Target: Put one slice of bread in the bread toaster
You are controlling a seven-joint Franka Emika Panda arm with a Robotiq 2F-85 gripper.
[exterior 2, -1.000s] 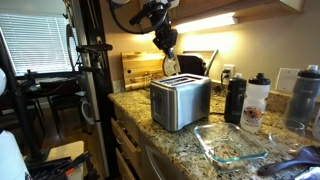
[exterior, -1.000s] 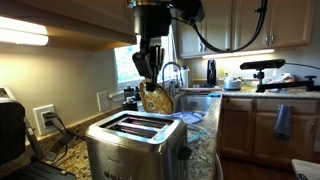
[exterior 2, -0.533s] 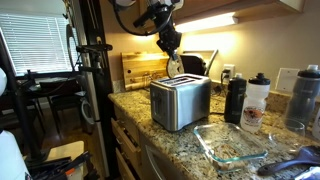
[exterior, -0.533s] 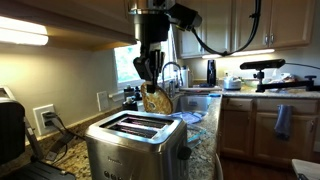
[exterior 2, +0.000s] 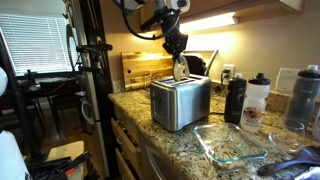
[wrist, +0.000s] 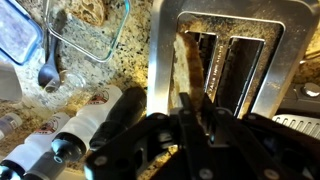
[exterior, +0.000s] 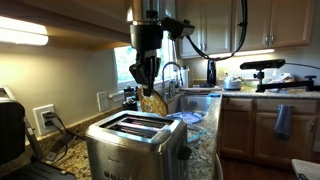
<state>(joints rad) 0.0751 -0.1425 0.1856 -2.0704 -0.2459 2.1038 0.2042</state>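
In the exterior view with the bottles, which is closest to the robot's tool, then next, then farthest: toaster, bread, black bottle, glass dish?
1. The bread: gripped in the tool.
2. The toaster: right underneath.
3. The black bottle: beside the toaster, rightward in the picture.
4. The glass dish: at the counter's front.

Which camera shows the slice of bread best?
An exterior view: the slice of bread shows its broad face below the pincer. In an exterior view the slice of bread is tiny; the wrist view sees it edge-on.
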